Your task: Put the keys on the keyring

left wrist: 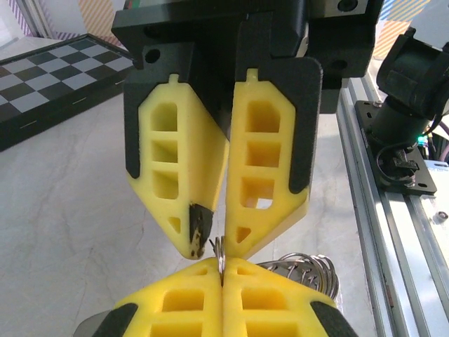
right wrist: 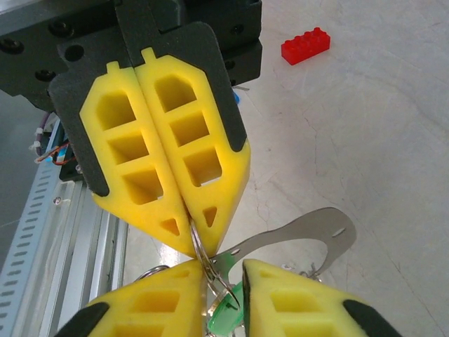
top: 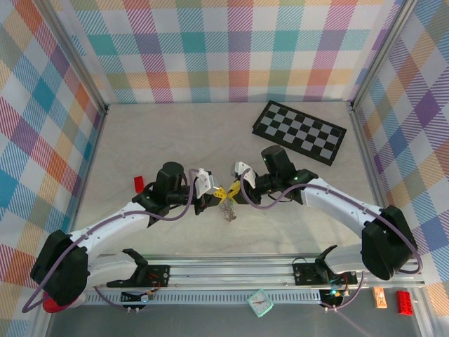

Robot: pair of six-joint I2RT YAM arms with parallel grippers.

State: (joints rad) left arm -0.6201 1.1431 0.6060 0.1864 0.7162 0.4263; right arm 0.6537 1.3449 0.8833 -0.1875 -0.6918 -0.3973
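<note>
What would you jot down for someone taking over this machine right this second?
Left gripper: shut on the keyring.
Right gripper: jaws nearly closed, not yet gripping the green key, right against the ring.
A bunch of silvery keys sits on the ring.
Done: ring is in the left gripper, the two grippers meeting tip to tip at mid-table.
Left: work the green key onto the ring; whether it is threaded yet cannot be told.

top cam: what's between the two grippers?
The keyring hangs between them in the top view. Wrist views: left gripper shut on it, right gripper still slightly open by a green key at it.
</note>
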